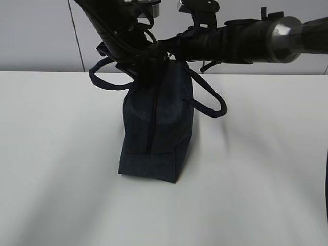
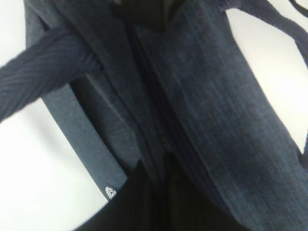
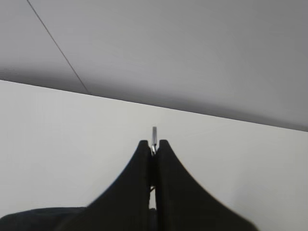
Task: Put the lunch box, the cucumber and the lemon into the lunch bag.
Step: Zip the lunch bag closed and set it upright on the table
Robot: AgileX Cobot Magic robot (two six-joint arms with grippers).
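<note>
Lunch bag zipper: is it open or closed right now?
Closed, as far as visible: on the lunch bag the zipper runs as one unbroken seam, no gap. Its top end is hidden behind the arms.

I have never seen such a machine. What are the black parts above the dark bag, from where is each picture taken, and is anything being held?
The black parts are two robot arms, each ending in a hand. One picture looks from the front across the white table; the other two come from cameras on each wrist. On the table stands one thing: a dark navy boxy fabric lunch bag with loop handles, its zip running down the facing end. The left hand is pressed close against the bag's top; its wrist picture shows almost only fabric. The right hand is shut on a small metal piece, seemingly the zip's pull. No food or box is visible.
</note>
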